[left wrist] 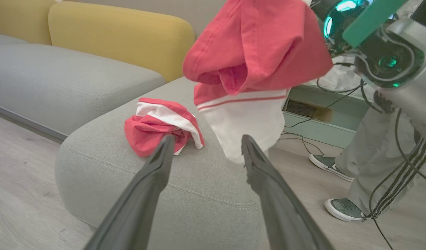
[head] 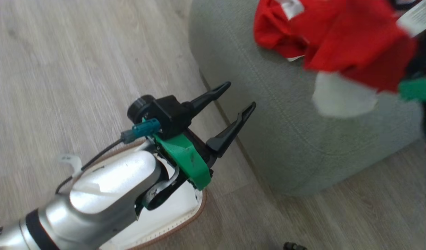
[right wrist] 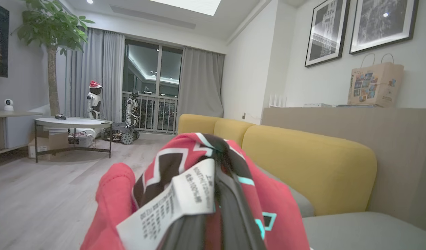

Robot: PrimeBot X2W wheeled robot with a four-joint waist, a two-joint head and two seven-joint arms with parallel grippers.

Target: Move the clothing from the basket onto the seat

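The right gripper (right wrist: 218, 166) is clamping a dangling red-and-white soft garment (left wrist: 254, 52), ideally lowering it onto the grey-green upholstered seat (left wrist: 206, 194) before releasing; the left gripper (left wrist: 206, 146) is gaping empty.

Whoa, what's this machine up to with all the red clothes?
The robot is moving sports clothes from a basket to a sofa seat. Its right hand is shut on a red and white garment, which hangs over the grey-green seat. A second garment, also red and white, already lies bunched on that seat. Its left hand is open and empty, near the cream basket on the floor. A person stands close by.
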